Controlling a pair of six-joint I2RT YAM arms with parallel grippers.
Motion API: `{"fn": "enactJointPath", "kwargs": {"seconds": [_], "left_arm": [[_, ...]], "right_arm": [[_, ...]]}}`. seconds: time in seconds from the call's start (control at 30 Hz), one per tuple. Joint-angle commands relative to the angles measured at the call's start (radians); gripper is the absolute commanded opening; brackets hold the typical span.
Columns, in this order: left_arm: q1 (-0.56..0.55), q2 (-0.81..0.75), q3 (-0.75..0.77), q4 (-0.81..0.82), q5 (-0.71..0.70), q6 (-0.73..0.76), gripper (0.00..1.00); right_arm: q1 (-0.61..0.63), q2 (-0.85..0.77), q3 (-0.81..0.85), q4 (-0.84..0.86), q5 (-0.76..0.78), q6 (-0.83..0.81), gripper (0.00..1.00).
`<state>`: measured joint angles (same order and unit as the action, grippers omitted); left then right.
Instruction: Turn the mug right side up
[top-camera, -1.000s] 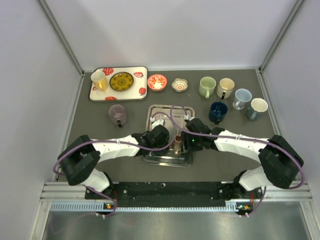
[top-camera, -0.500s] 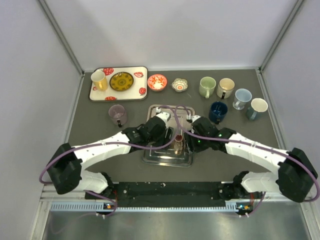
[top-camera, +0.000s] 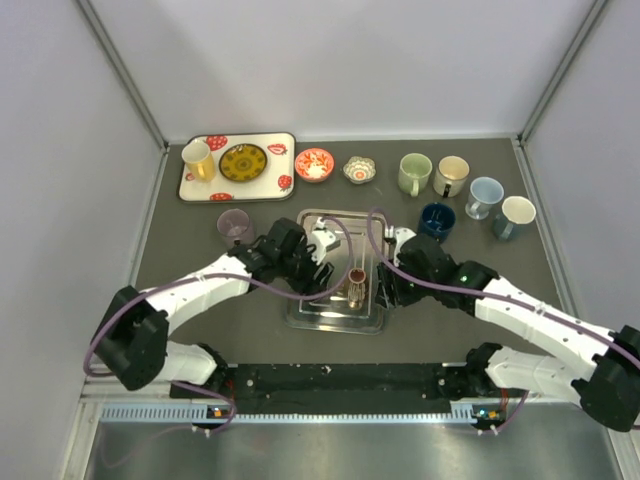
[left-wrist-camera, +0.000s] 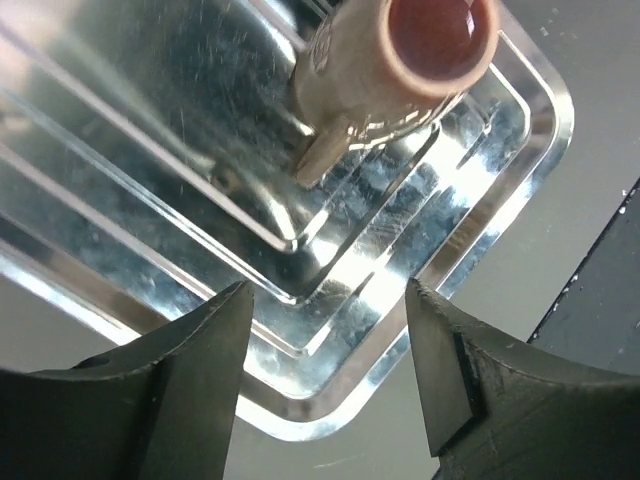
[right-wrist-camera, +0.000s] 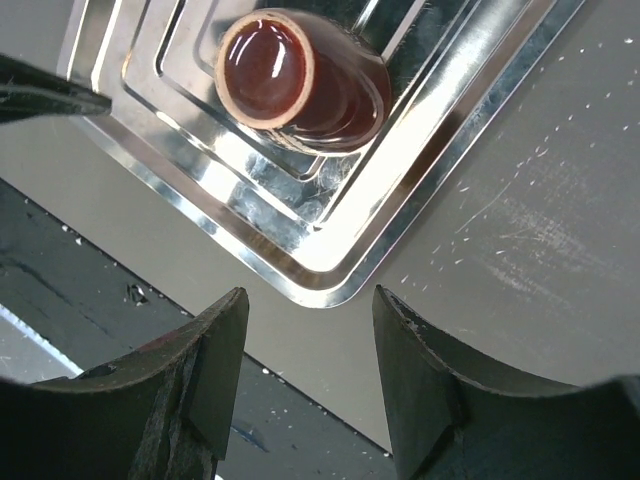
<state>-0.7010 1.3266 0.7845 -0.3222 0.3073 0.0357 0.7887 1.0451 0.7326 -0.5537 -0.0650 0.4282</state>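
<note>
Mug (right-wrist-camera: 290, 80): tan outside, glossy red-brown inside, standing mouth up on the steel tray (right-wrist-camera: 330, 290) at the middle of the counter (top-camera: 200, 290). Both wrist views look down into its open mouth, and the left wrist view shows the handle (left-wrist-camera: 325, 150) jutting sideways from the body. Task status: judged done or all but done, since the mug stands right side up with nothing holding it. At most, what is left is for the arms to clear away. Left end effector (left-wrist-camera: 325, 370): fingers spread wide with only bare tray between them, hovering over a corner of the tray, apart from the mug. Right end effector (right-wrist-camera: 310, 370): likewise wide and empty, above the tray's rim and the counter just beside it, with both fingers apart from the mug. In the top view the two end effectors flank the mug, one on each side, neither touching it. Other stock toward the far side of the counter: a strawberry-patterned tray (top-camera: 268, 190) carrying a yellow cup (top-camera: 197, 158) and a plate (top-camera: 243, 162), two small dishes (top-camera: 314, 164), a group of other mugs (top-camera: 415, 174), and a purple cup (top-camera: 235, 228) just left of the steel tray.
</note>
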Motion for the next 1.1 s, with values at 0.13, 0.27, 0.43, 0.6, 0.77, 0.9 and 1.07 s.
{"fn": "enactJointPath", "kwargs": {"seconds": [0.13,0.27,0.43,0.6,0.77,0.9,1.07], "left_arm": [[0.031,0.175,0.160,0.006,0.200,0.224,0.64],[0.029,0.217,0.163,0.025,0.185,0.243,0.62],[0.029,0.269,0.191,0.041,0.184,0.267,0.60],[0.029,0.315,0.223,0.058,0.197,0.285,0.57],[0.029,0.341,0.262,0.069,0.204,0.297,0.54],[0.029,0.378,0.289,0.052,0.208,0.306,0.50],[0.026,0.402,0.306,0.040,0.230,0.303,0.38]], "right_arm": [[-0.005,-0.051,0.008,-0.023,-0.016,-0.016,0.54],[-0.002,-0.079,0.007,-0.031,-0.016,-0.016,0.54],[-0.003,-0.080,0.007,-0.034,-0.019,-0.019,0.54],[-0.003,-0.083,0.001,-0.034,-0.019,-0.020,0.54],[-0.003,-0.083,-0.015,-0.034,-0.022,-0.014,0.54],[-0.003,-0.085,-0.018,-0.032,-0.021,-0.014,0.54],[-0.003,-0.079,-0.013,-0.034,-0.018,-0.016,0.54]]}}
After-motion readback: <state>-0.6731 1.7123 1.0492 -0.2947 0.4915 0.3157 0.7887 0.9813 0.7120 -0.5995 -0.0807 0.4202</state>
